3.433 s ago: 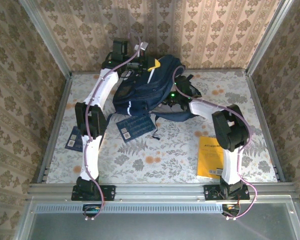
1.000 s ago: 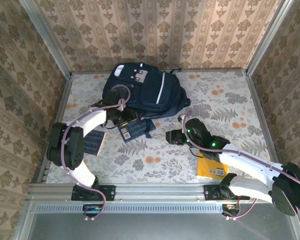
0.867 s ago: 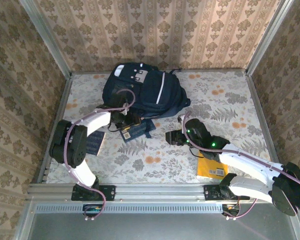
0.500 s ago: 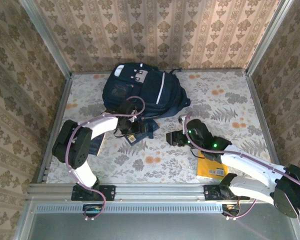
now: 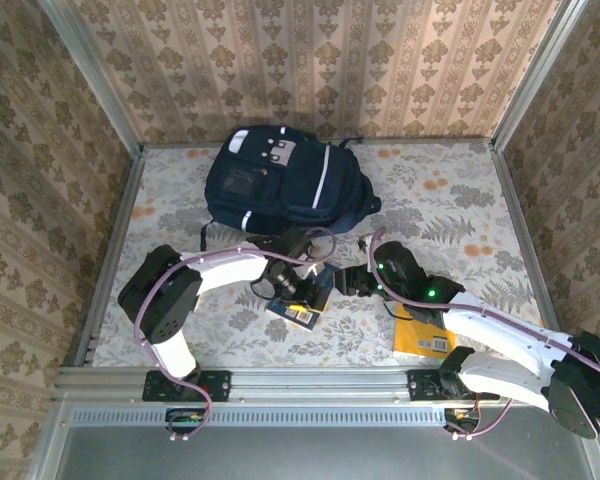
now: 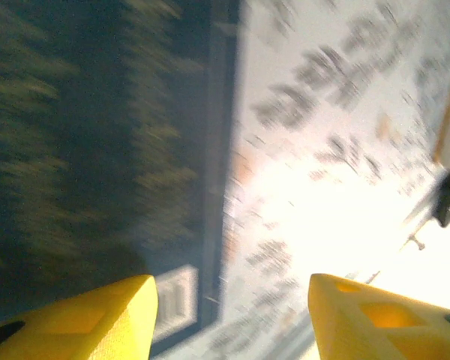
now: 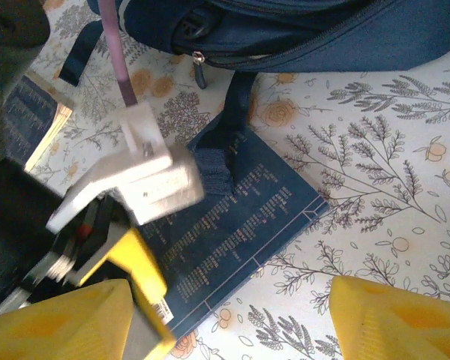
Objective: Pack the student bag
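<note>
Left gripper (image 6: 232, 292) straddling book (image 7: 232, 217) edge, jaws spread, probably lining up grasp; right gripper (image 7: 225, 319) hovering beside, jaws spread; bag (image 5: 280, 185) lying upper centre.

Tabletop (image 5: 460, 190) free far right; student bag (image 5: 280, 185) and blue book (image 5: 302, 312) crowd the centre.

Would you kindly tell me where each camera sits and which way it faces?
Top external: above, behind the bases, looking down at the dark navy fabric backpack; left arm, right arm show.
Left wrist: on the left gripper, facing a blurred dark blue book; yellow fingers show.
Right wrist: on the right gripper, facing that book; yellow fingers show.
Shared: top external, right wrist show backpack, book.
</note>
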Robot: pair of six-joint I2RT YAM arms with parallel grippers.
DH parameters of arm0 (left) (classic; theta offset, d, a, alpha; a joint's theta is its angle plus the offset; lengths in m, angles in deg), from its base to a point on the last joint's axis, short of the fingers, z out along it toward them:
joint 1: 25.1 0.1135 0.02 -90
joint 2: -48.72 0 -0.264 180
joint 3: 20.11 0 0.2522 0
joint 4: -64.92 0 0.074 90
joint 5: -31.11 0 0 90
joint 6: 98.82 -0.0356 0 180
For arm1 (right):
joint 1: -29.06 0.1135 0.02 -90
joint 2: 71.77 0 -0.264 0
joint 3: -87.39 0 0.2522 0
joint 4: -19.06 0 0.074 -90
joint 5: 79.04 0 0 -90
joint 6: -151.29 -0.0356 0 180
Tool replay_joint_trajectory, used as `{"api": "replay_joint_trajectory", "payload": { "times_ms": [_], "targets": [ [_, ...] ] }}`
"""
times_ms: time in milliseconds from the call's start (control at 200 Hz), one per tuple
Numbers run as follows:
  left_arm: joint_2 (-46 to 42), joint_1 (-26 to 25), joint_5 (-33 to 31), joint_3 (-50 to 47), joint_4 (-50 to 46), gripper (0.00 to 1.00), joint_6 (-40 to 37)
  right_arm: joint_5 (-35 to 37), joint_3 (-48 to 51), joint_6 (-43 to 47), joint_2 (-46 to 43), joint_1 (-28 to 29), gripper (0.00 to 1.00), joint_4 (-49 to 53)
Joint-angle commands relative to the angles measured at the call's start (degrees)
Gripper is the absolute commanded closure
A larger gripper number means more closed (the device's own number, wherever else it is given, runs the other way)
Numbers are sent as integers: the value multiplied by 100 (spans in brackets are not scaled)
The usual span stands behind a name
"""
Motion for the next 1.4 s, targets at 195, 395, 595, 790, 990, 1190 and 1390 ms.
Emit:
{"api": "replay_joint_trajectory", "payload": {
  "times_ms": [195,395,595,790,990,1190,1390],
  "targets": [
    [-815,578,939,178,-161,40,-342,-1819,-68,-543,939,-697,32,-24],
    [-748,1131,-567,-77,-117,40,-156,-2466,-146,-870,1662,-740,34,-192],
    [-516,1270,-1198,-117,28,40,-87,-2506,-193,-1079,1986,-740,35,-450],
    [-361,1426,-1081,-342,167,40,-135,-2608,-247,-1253,2529,-740,35,-690],
    [-160,1297,-690,-440,382,40,-125,-2760,-294,-1457,2960,-740,35,-1048],
    [49,1043,-157,-356,527,40,-68,-2636,-430,-1501,3280,-741,36,-1033],
    [60,907,451,-467,837,41,133,-2715,-389,-1606,3421,-768,36,-1237]
  ]
}}
